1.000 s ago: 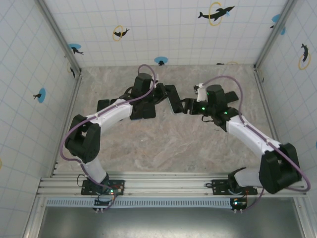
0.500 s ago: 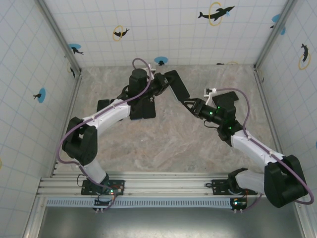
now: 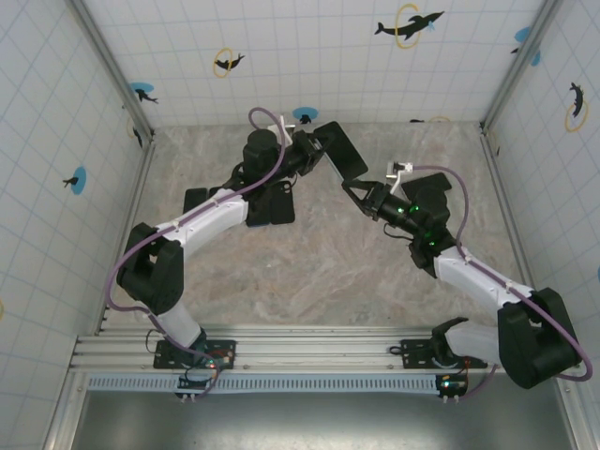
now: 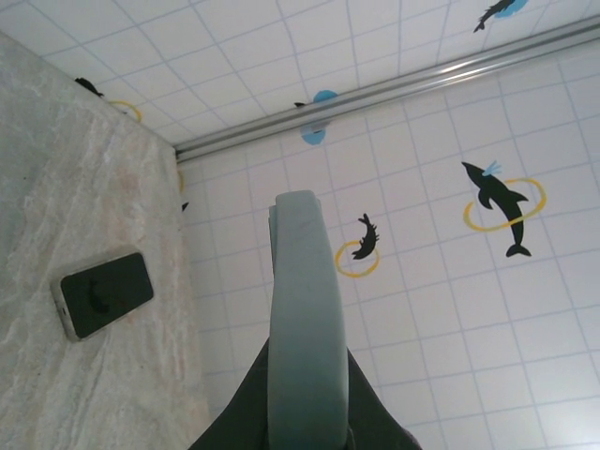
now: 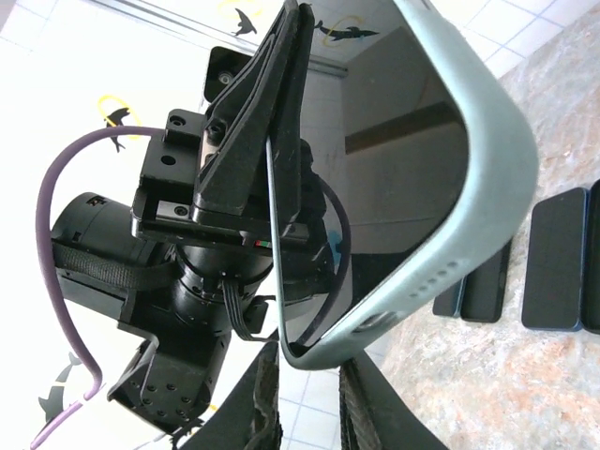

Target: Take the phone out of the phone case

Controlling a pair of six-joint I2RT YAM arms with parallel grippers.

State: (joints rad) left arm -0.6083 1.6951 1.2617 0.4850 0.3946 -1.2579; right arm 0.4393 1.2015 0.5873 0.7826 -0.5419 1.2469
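Observation:
The phone (image 5: pixel 403 169), its dark screen glossy, sits in a pale green phone case (image 5: pixel 492 159) held tilted above the table. My left gripper (image 3: pixel 309 155) is shut on the case's far end. In the left wrist view the case (image 4: pixel 302 309) shows edge-on between the jaws of that gripper (image 4: pixel 307 422). My right gripper (image 5: pixel 314 398) is partly open around the case's lower corner, one finger on each side. From above, the right gripper (image 3: pixel 353 194) meets the case (image 3: pixel 339 155) near the table's middle back.
Dark phones or cases (image 3: pixel 267 208) lie on the marbled table below the left arm, with one more (image 3: pixel 197 199) further left. A pale-cased phone (image 4: pixel 103 292) lies flat on the table. Tiled walls with dolphin stickers enclose the space.
The left gripper has raised the cased phone and swung it toward the back right. The right gripper has risen and partly closed around the case's lower corner.

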